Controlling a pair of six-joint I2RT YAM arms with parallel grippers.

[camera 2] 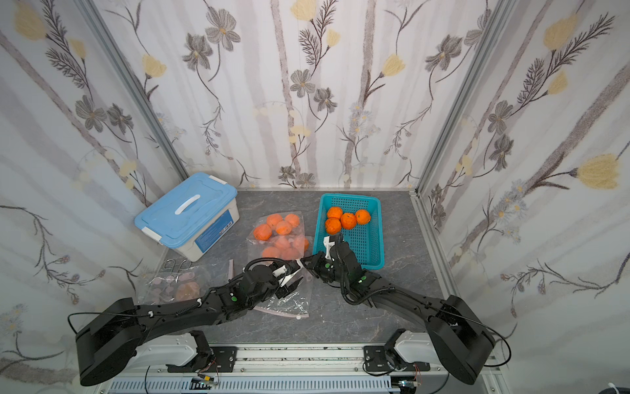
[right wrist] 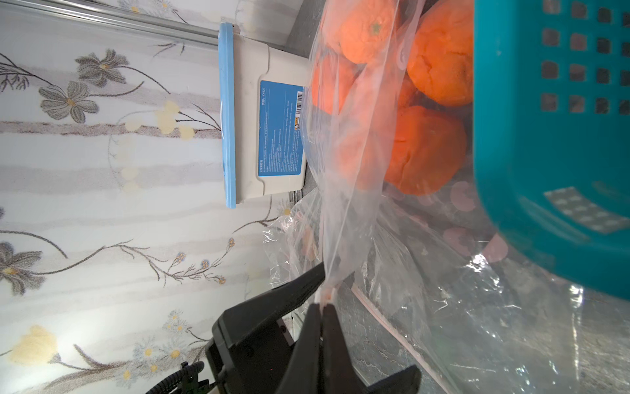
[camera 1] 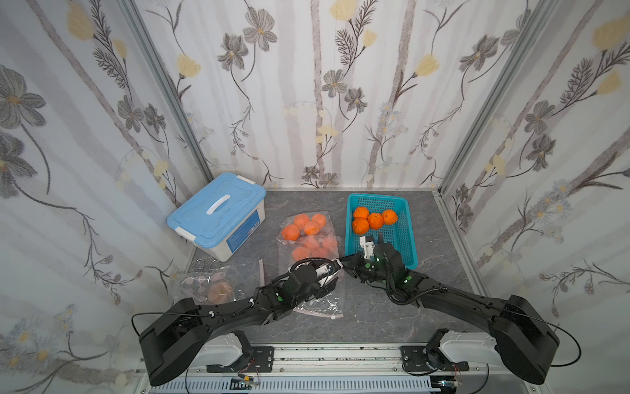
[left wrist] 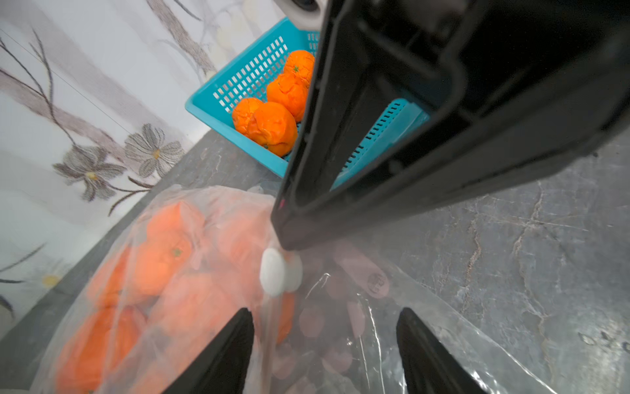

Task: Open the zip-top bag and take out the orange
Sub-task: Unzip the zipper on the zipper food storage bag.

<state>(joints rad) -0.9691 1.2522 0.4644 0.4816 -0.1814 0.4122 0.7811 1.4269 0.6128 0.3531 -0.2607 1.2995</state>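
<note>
Centre of the grey marble-pattern tabletop (camera 1: 375,307): clear zip-top plastic bag (camera 1: 312,250) (camera 2: 283,247), lying between a white storage box with a pale blue lid (camera 1: 218,211) and a turquoise perforated plastic basket (camera 1: 402,211).

Long axis runs away from the robot. Closed bottom points toward the back wall, mouth end toward the arms. In the right wrist view the film is drawn taut from the fruit to the tips of the right gripper (right wrist: 322,307); the rest sags on the table.

Look of the bag: hazy, wrinkled film with a pink zip strip along the mouth edge and a white oval slider (left wrist: 278,274) on it. Pale pink spots show near the mouth; cannot tell if they are on this bag or on the bag (camera 1: 324,305) beneath. Round, puckered oranges (right wrist: 426,150) are bunched in the closed end, count unclear.

Right gripper: jaws pressed together, pinching the bag's mouth edge just beside the slider.

Left gripper (left wrist: 324,341): jaws apart, one finger either side of the mouth edge, gripping nothing.

In both top views the two grippers meet nearly tip to tip over the bag's near end.

Partly beneath this bag lies a second clear bag of oranges (camera 1: 303,223). Four loose fruit (camera 1: 373,218) sit at the basket's far end.
</note>
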